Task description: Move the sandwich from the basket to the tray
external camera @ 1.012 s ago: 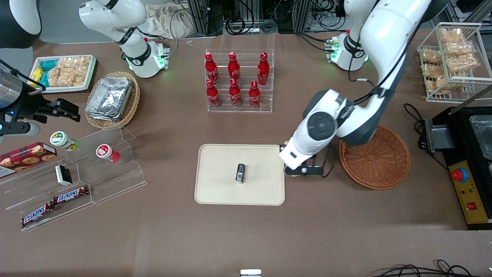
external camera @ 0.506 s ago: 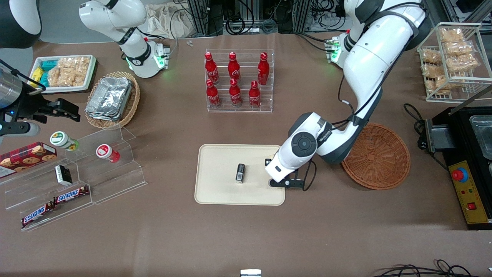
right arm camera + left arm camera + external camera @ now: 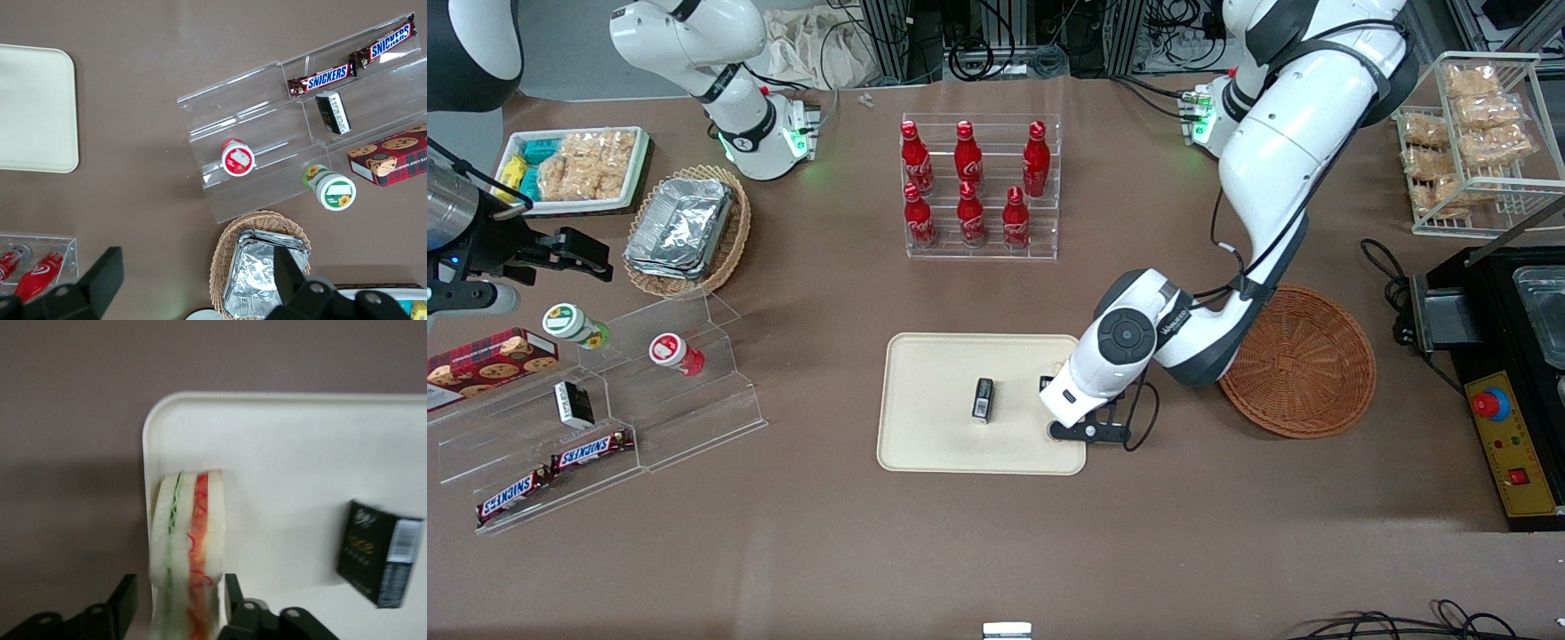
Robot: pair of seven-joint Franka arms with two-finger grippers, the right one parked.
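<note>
Front view: left arm's gripper [image 3: 1069,425] is positioned low over the tray [image 3: 934,444], at the tray edge nearest the basket [image 3: 1298,363], approx. above the corner closest to the front camera on that edge. The wrist body covers most of the gripper from this view, so the sandwich is not visible here. Basket sits on the table toward the working arm's end, apart from the tray, w/ nothing visible in its exposed part; arm's elbow overlaps its rim. A small black box [image 3: 983,398] lies on the tray near its middle, between the gripper and the tray's parked-arm-end edge, not touching the gripper. Left wrist view: gripper [image 3: 179,613] is opening around the sandwich [image 3: 187,553]; one finger [image 3: 123,600] is beside one bread face and the other beside the opposite face. Sandwich stands on edge, w/ green and orange-red filling lines running along the visible edge btwn three pale bread layers. Its tip reaches over the tray [image 3: 280,453] surface just inside the rounded corner; the part nearest the fingers overlaps the tray rim. Whether the sandwich touches the tray cannot be determined. Black box [image 3: 378,552] lies flat on the tray, well apart from the sandwich. Acrylic rack of red bottles [image 3: 980,187] stands farther from the front camera than the tray.
</note>
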